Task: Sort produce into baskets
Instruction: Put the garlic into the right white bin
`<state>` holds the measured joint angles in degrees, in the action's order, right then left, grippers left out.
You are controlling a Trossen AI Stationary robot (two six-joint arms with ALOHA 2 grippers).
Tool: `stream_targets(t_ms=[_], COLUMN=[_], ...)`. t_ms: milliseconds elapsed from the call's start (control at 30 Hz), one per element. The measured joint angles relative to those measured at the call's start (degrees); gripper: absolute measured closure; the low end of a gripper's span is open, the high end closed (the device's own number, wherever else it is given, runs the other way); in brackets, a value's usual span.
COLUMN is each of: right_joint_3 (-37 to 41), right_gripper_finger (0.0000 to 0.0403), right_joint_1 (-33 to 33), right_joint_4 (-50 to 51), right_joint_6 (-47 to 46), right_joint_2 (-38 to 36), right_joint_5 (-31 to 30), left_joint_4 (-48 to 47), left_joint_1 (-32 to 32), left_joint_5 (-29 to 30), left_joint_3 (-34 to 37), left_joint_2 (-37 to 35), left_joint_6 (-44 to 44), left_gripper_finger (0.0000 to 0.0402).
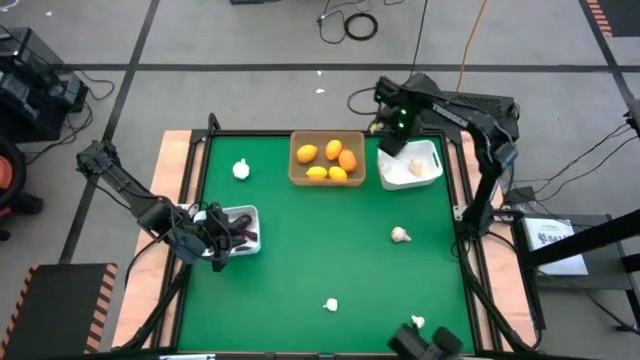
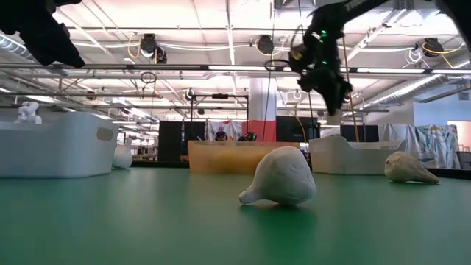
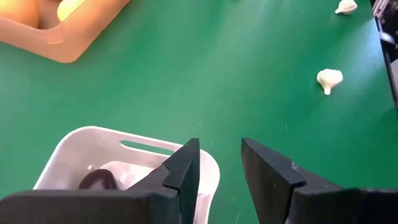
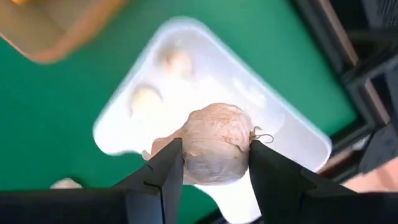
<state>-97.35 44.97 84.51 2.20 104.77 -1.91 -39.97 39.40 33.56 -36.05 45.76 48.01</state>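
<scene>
1. The right gripper (image 4: 214,165) hangs above the white basket (image 1: 430,152) at the far right corner of the green tabletop (image 1: 320,250), and its fingers (image 4: 163,177) are clamped on a garlic bulb (image 4: 214,144), pinched from both sides.
2. Down in that white basket, under the held bulb, at least two more pale bulbs (image 4: 144,98) lie on the bottom.
3. The low view catches the same right gripper (image 2: 333,99) up in the air over the basket, clear of its rim.
4. Over to the left gripper (image 3: 217,168): it sits at the left edge of the tabletop, over the second white basket (image 3: 93,140), fingers (image 3: 183,171) narrowly apart and gripping nothing.
5. Inside that left basket there is a dark purple piece (image 3: 99,180), and the high view shows dark purple pieces (image 1: 243,232) lying in it.
6. The tan-brown basket (image 1: 327,181) stands at the middle of the far edge, loaded with orange and yellow fruits (image 1: 330,160).
7. Loose garlic is scattered on the tabletop: one bulb (image 1: 241,169) near the far left corner, one (image 1: 400,235) towards the right edge, one (image 1: 331,304) near the middle of the near edge, and one more (image 1: 417,321) close to the near right corner.
8. The low view puts the near bulb (image 2: 281,177) front and centre, lying on its side on the tabletop.
</scene>
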Motion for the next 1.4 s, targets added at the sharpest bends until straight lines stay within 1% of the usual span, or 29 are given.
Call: stream_targets(t_ms=[67, 200, 400, 500, 600, 867, 1000, 1300, 1400], right_joint_3=[4.6, 11.5, 16.1, 16.3, 16.3, 16.3, 16.3, 16.4, 16.4], right_gripper_finger=[0.0247, 0.0247, 0.0247, 0.0242, 0.0226, 0.0167, 0.0147, 0.014, 0.014], right_joint_1=[0.6, 1.4, 2.0, 2.0, 2.0, 2.0, 2.0, 1.9, 1.7], right_joint_4=[-1.5, -5.0, -6.7, -6.7, -6.6, -7.4, -7.7, -8.2, -10.1], right_joint_6=[0.0, 0.4, -0.5, -1.8, -2.6, -2.3, -1.7, -1.3, -2.8], right_joint_2=[-2.5, -6.8, -10.5, -11.3, -11.8, -11.9, -11.9, -11.9, -11.9], right_joint_5=[0.1, 0.2, -0.2, -2.5, -4.3, -4.4, -4.5, -4.5, -4.1], left_joint_4=[0.0, 0.0, 1.1, 2.0, 2.2, 2.2, 2.2, 2.2, 2.2], left_joint_1=[0.0, 0.0, 0.0, 0.0, 0.0, 0.0, 0.0, 0.0, 0.0], left_joint_5=[0.2, 3.0, 4.3, 4.4, 4.5, 4.4, 4.4, 4.1, 3.7], left_joint_3=[0.0, 0.0, 0.0, 0.0, 0.0, 0.0, 0.0, 0.0, 0.0], left_joint_2=[0.0, 0.0, 0.0, 0.0, 0.0, 0.0, 0.0, 0.0, 0.0], left_joint_6=[-0.6, -0.7, -0.5, -0.5, -0.4, -0.3, -0.3, -0.3, -0.3], left_gripper_finger=[0.0276, 0.0276, 0.0276, 0.0276, 0.0276, 0.0276, 0.0276, 0.0276, 0.0276])
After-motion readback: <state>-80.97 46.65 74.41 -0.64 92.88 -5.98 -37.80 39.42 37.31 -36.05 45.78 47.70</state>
